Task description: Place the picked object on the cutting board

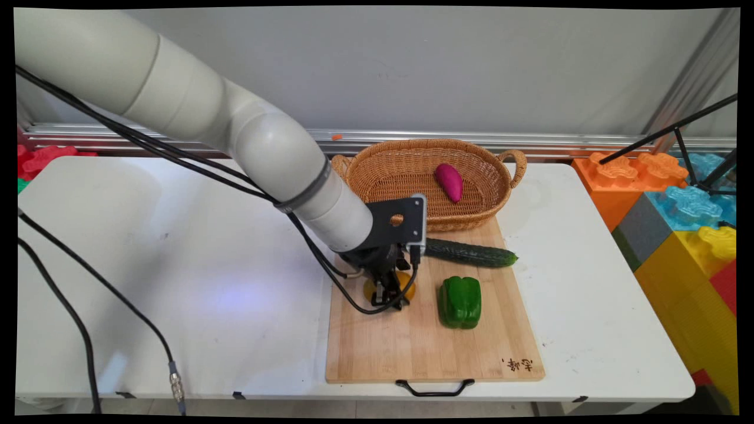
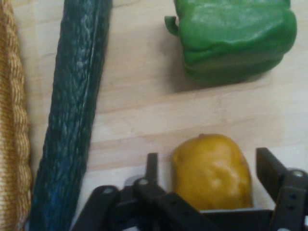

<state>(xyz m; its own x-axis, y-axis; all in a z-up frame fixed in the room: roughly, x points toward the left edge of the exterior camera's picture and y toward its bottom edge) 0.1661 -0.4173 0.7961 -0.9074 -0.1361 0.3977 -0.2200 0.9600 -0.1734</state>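
The gripper (image 1: 391,299) sits low over the cutting board (image 1: 412,347), its fingers (image 2: 267,166) spread either side of a yellow fruit (image 2: 211,171), gaps showing. Right of it lies a green pepper (image 1: 460,301); beyond, a cucumber (image 1: 471,253), then a wicker basket (image 1: 377,171) holding a purple sweet potato (image 1: 449,181).

place: robot lab | evidence: giant toy blocks (image 1: 677,194) and tripod (image 1: 701,153) right of white table (image 1: 177,265), bare wall (image 1: 412,65) behind
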